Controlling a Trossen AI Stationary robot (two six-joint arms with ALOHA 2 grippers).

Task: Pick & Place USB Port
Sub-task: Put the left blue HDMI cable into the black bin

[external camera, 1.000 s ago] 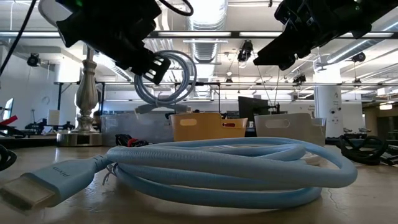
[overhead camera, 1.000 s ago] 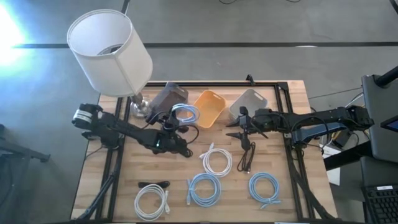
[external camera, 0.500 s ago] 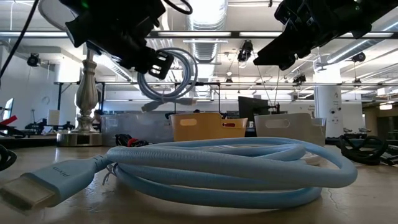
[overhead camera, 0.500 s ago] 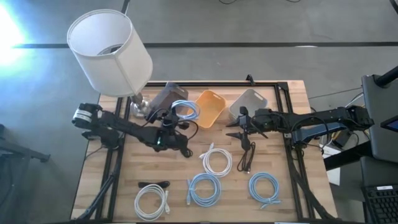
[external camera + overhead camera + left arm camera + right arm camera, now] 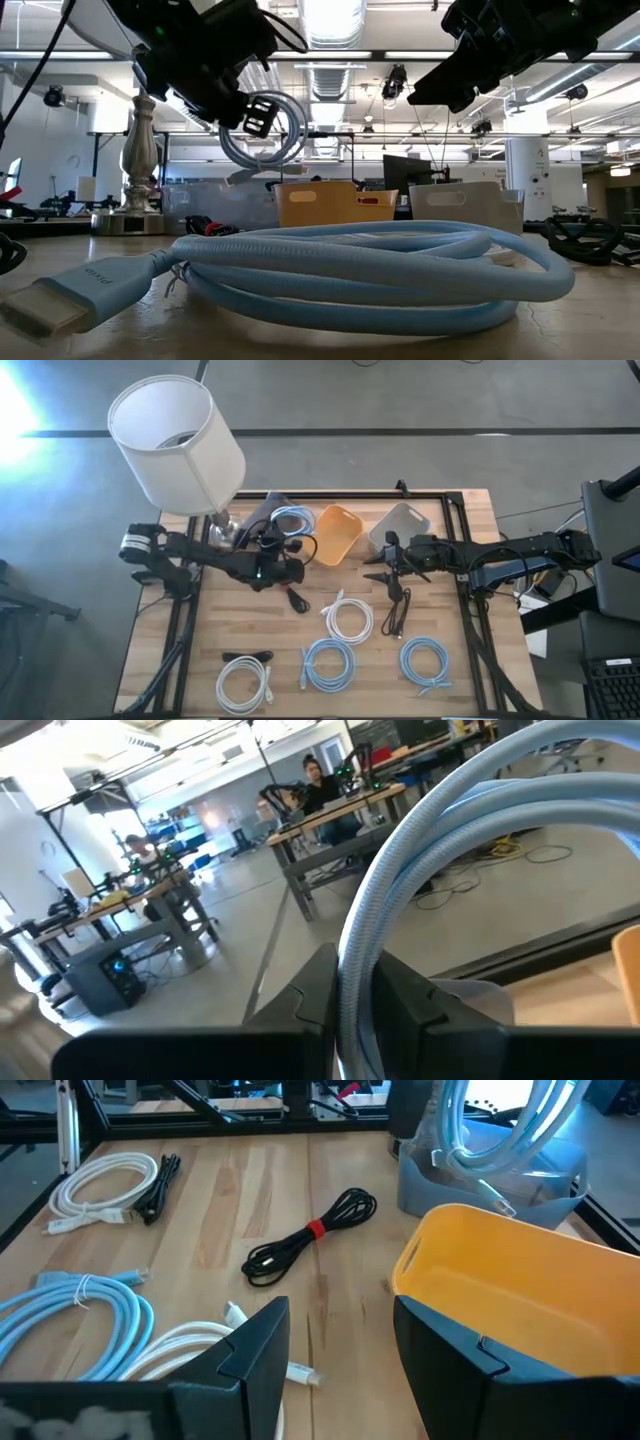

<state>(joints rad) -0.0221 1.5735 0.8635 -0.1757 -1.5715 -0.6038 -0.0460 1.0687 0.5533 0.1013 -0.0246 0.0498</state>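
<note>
A light blue coiled cable (image 5: 293,520) hangs in my left gripper (image 5: 274,543), which is shut on it over the grey bin (image 5: 262,512) at the table's far left. In the right wrist view the coil (image 5: 478,1122) hangs above the grey bin. The low view shows the coil (image 5: 268,132) dangling beside my left gripper (image 5: 256,112). My right gripper (image 5: 384,567) hovers open near the table's middle, in front of the pale grey bin (image 5: 398,525), touching nothing. My left gripper pinches several strands of the blue coil's side (image 5: 352,975) between its two fingers (image 5: 305,995), which lie across the strands. The coil is lifted clear of the table and hangs as a loop past the fingertips, over the grey bin.
An orange bin (image 5: 338,532) stands between the two grey bins. Black cables (image 5: 298,600) (image 5: 398,615) (image 5: 247,657), white coils (image 5: 348,618) (image 5: 243,682) and blue coils (image 5: 328,663) (image 5: 425,660) lie on the near half. A lamp (image 5: 178,445) stands at the far left corner.
My left gripper has carried the blue coil toward the table's far edge, from above the table's middle left to over the grey bin. The coil has swung along, hanging below the fingers. The right arm has kept still.
</note>
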